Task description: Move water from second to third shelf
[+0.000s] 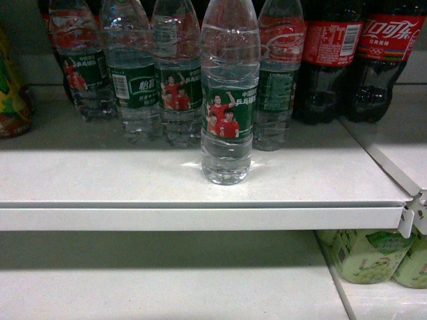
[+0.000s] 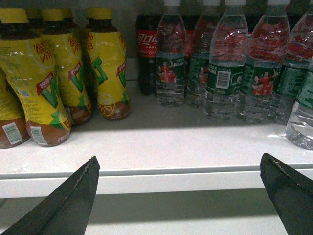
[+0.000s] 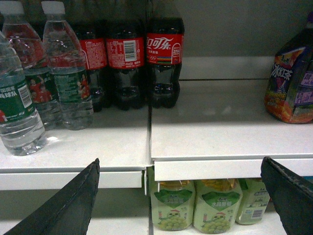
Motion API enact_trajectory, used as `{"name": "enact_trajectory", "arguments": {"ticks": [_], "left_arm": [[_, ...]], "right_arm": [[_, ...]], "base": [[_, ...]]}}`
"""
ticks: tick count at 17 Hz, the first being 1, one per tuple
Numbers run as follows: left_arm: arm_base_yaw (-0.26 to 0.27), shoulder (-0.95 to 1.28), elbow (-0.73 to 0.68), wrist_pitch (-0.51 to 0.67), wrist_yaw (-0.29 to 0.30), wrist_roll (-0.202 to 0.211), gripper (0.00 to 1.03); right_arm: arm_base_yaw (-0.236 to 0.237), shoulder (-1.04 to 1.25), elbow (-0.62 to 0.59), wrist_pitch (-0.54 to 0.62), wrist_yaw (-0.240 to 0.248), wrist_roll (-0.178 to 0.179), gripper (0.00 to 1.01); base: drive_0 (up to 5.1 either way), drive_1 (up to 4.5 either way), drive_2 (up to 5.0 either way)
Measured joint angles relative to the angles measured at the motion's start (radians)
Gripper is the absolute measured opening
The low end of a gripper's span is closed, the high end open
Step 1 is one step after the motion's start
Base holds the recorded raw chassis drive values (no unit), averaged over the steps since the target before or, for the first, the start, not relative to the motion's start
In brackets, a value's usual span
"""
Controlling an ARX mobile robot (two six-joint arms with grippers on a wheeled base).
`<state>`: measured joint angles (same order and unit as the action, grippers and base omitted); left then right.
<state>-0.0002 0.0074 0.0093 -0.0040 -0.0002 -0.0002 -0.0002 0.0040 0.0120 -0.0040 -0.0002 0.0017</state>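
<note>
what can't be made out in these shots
- Front water bottle: cap cut off by the head view's top edge.
- Cola bottles: tops cut off the same way in the head view.
- Green drinks on the lower shelf: tops hidden by the shelf edge, right wrist view.
- Left claw and right claw: only the finger ends show; both are open and empty.

Cola bottles (image 3: 164,58) read 可口可乐; yellow bottles (image 2: 110,63) "VITA"
</note>
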Motion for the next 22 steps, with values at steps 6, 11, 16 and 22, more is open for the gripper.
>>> {"name": "enact_trajectory", "arguments": {"ticks": [6, 11, 16, 22], "left_arm": [[0.000, 0.000, 0.000, 0.000, 0.000, 0.000, 0.98], [0.000, 0.000, 0.000, 0.000, 0.000, 0.000, 0.98], [0.000, 0.000, 0.000, 0.000, 0.000, 0.000, 0.98], [0.000, 0.000, 0.000, 0.000, 0.000, 0.000, 0.98]], "right_arm": [[0.000, 0.000, 0.000, 0.000, 0.000, 0.000, 0.98], [0.000, 0.000, 0.000, 0.000, 0.000, 0.000, 0.98], [0.000, 0.000, 0.000, 0.000, 0.000, 0.000, 0.98], [0.000, 0.000, 0.000, 0.000, 0.000, 0.000, 0.98]], "base": [[0.0, 0.00, 0.0], [0.0, 0.00, 0.0], [0.0, 0.00, 0.0], [0.0, 0.00, 0.0]]}}
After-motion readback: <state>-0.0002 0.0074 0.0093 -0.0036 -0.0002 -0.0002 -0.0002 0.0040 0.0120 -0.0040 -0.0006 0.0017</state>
